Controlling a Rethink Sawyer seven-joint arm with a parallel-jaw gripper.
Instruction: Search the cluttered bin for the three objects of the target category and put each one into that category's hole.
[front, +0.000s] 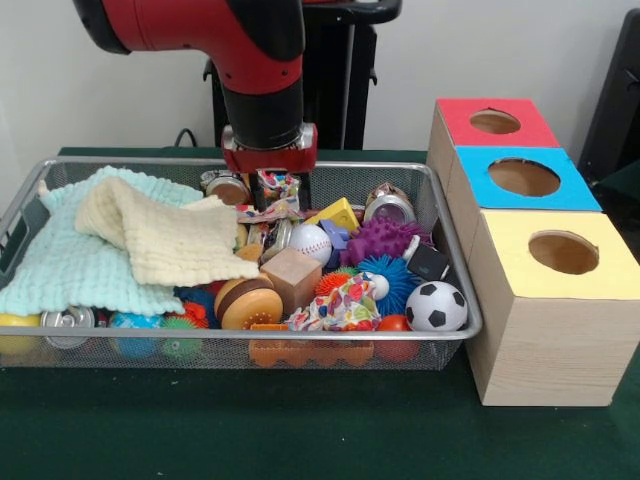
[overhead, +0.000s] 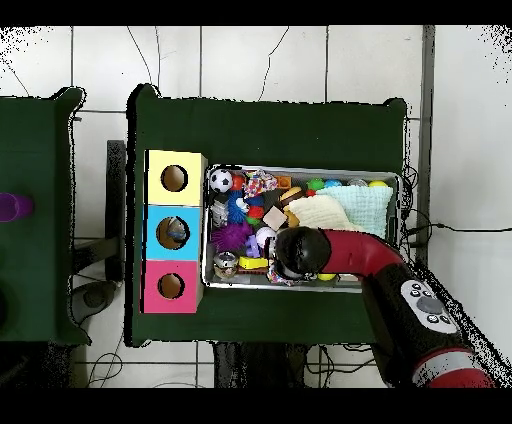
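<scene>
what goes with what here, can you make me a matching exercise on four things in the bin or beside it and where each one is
Things:
1. soccer ball
2. yellow cloth
3. red-topped box
4. baseball

Places, as the front view shows them:
A. last in the row of boxes, farthest from the camera
B. mid-bin, just behind the wooden cube
C. draped over the pale green cloth
D. the bin's near right corner

Pairs: 1-D, 2-C, 3-A, 4-B

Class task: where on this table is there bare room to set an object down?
Bare green table lies in front of the wire bin, and in the overhead view beyond the bin's far wall. The bin is crowded with toys; cloths cover one end.
</scene>
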